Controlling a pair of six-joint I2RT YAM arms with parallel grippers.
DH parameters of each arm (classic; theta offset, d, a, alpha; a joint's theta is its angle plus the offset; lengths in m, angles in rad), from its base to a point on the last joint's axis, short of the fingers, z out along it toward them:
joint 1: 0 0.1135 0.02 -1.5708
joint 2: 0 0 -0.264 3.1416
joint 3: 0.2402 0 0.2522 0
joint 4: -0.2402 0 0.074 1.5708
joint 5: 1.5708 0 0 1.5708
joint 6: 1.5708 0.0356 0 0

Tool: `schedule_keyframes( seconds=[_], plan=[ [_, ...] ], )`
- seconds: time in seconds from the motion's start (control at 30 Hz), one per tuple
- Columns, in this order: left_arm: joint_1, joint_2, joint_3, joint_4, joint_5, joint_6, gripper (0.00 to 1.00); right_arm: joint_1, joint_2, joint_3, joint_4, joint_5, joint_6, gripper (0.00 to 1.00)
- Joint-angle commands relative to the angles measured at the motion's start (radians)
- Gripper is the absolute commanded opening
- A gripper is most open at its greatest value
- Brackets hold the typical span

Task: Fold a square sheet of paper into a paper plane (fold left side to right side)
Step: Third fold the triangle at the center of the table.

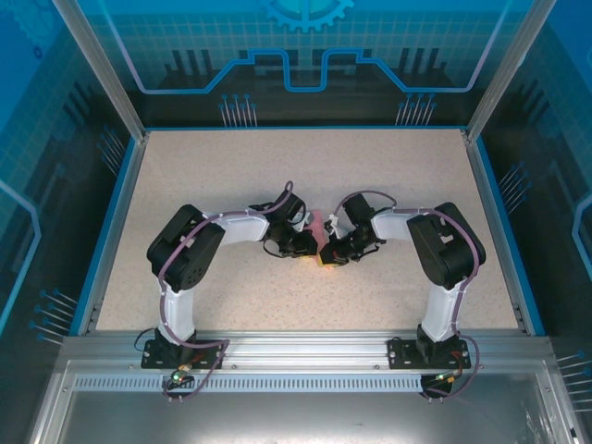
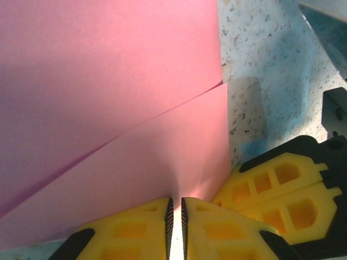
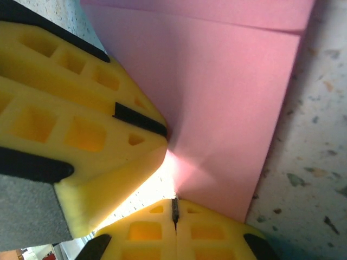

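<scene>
The square sheet of paper (image 2: 108, 81) is pink and folded, with one layer's edge running slantwise across the left wrist view. It lies partly lifted over the speckled table between both arms (image 1: 317, 226). My left gripper (image 2: 175, 210) is slightly open at the paper's near edge, its toothed pads almost touching. My right gripper (image 3: 174, 210) is shut on a neighbouring bit of the same edge, where the paper (image 3: 217, 86) puckers into the jaws. Both grippers meet at the table's middle, left (image 1: 308, 248) and right (image 1: 326, 253), fingers nearly touching. The right gripper's yellow fingers (image 2: 282, 189) sit beside mine.
The speckled tabletop (image 1: 231, 176) stretches on all sides, bounded by a blue rim and an aluminium frame (image 1: 296, 351) at the near edge. The left gripper's yellow fingers (image 3: 81, 119) crowd the left of the right wrist view.
</scene>
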Motion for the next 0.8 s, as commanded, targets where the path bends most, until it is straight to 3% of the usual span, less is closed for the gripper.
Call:
schedule_keyframes(
  seconds=[0.0, 0.77],
  plan=[
    [0.007, 0.022, 0.026, -0.065, -0.116, 0.058, 0.16, -0.001, 0.068, -0.033, -0.104, 0.154, -0.013, 0.0],
    [0.211, 0.0, -0.045, -0.13, -0.26, 0.2, 0.15, -0.007, 0.051, -0.066, -0.073, 0.108, -0.021, 0.0]
  ],
)
